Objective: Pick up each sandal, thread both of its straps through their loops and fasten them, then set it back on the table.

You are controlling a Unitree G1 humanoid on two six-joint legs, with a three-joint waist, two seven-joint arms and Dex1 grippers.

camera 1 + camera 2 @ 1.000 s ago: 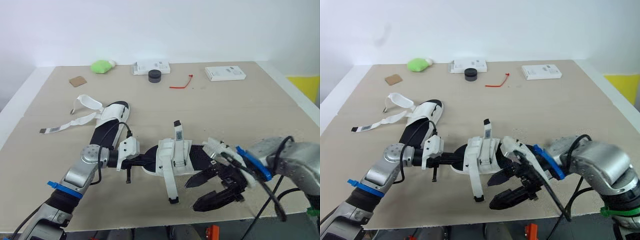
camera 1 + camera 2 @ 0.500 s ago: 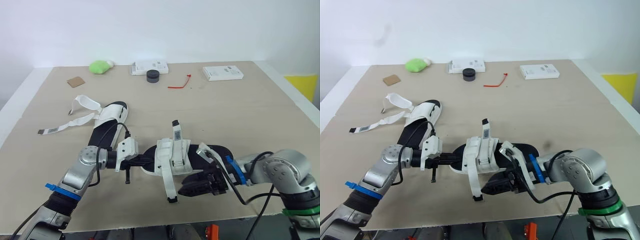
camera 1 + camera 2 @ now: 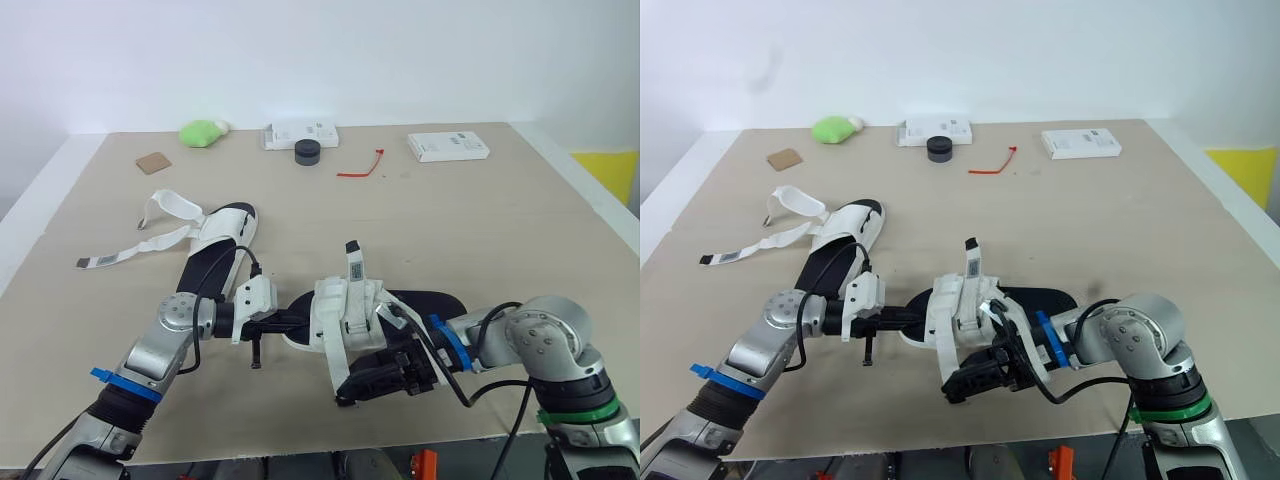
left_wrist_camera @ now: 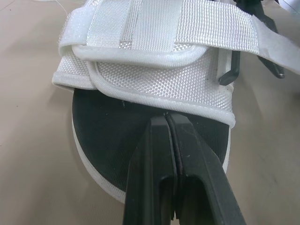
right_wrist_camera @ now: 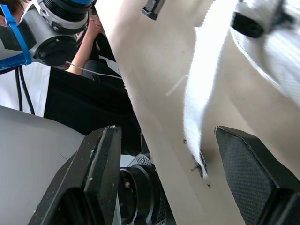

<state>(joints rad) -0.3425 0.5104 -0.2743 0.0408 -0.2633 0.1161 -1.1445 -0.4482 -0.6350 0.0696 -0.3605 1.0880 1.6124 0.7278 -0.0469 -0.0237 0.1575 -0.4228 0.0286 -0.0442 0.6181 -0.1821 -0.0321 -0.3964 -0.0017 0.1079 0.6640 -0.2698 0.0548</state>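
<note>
The near sandal (image 3: 350, 305), black sole with white straps, lies on the table's front part. My left gripper (image 3: 288, 322) is shut on top of its sole at the toe end; the left wrist view shows the pressed fingers (image 4: 159, 154) resting on the sole beside the strap, with nothing between them. One loose strap (image 3: 337, 358) reaches out from the sandal. My right gripper (image 3: 362, 380) is open at that strap's free end, and the strap (image 5: 197, 112) lies between its spread fingers (image 5: 96, 183), untouched. A second sandal (image 3: 218, 238) lies at the left with straps unfastened.
Along the far edge sit a green object (image 3: 203, 131), two white boxes (image 3: 301, 133) (image 3: 449, 147), a black round piece (image 3: 308, 151), a red tie (image 3: 362, 168) and a brown card (image 3: 155, 162). A person (image 5: 89, 42) sits past the table's front edge.
My right gripper has moved left from the sandal's heel side to the loose strap's end, and now has it between its fingers. The left gripper stays shut, pressed on top of the sole.
</note>
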